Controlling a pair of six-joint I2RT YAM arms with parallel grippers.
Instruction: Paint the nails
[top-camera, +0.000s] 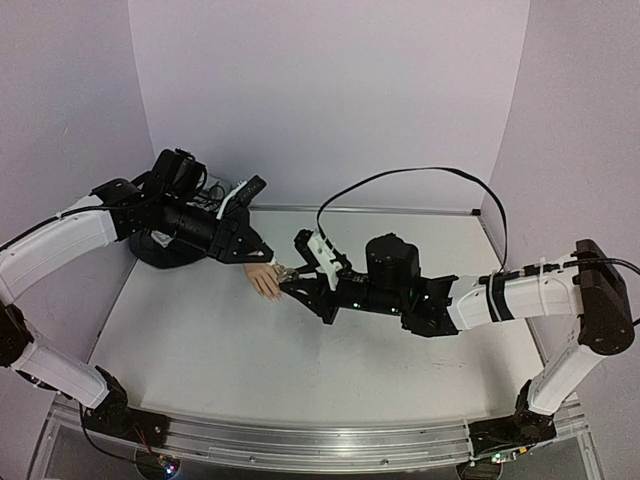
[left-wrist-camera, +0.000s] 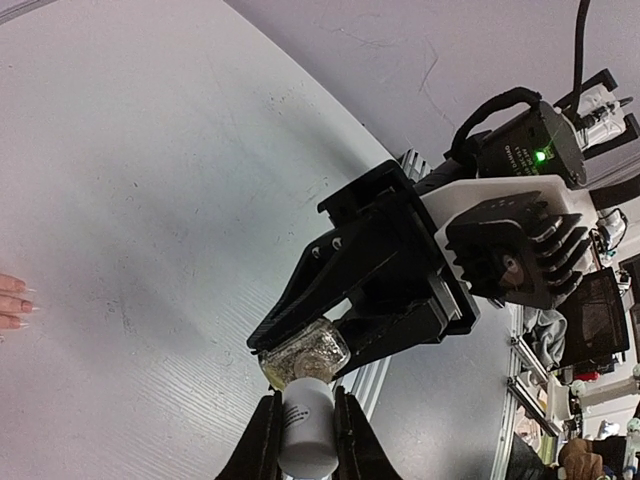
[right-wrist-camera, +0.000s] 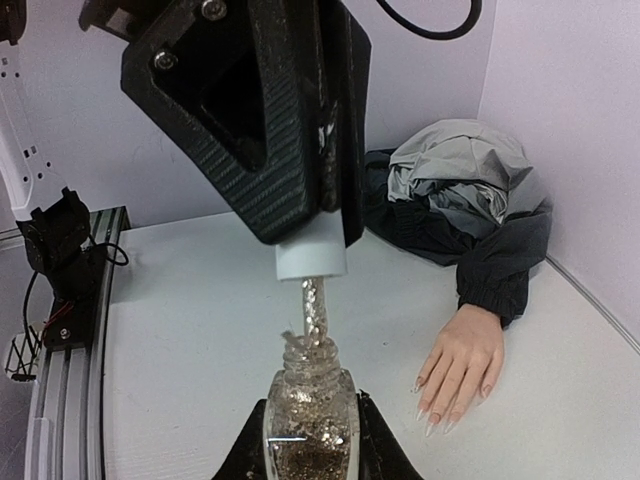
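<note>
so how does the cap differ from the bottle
The white cap is opaque and smaller, pinched in the left gripper with its brush stem hanging down; the bottle is clear, glitter-filled, upright in the right gripper beneath. Both are clamped in shut jaws.

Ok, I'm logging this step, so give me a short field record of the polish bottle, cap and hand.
left gripper: shut on white cap
right gripper: shut on glitter polish bottle
brush: under the cap, tip in the bottle neck
mannequin hand: palm down on table, apart from bottle
nails: long, not touched by brush
</note>
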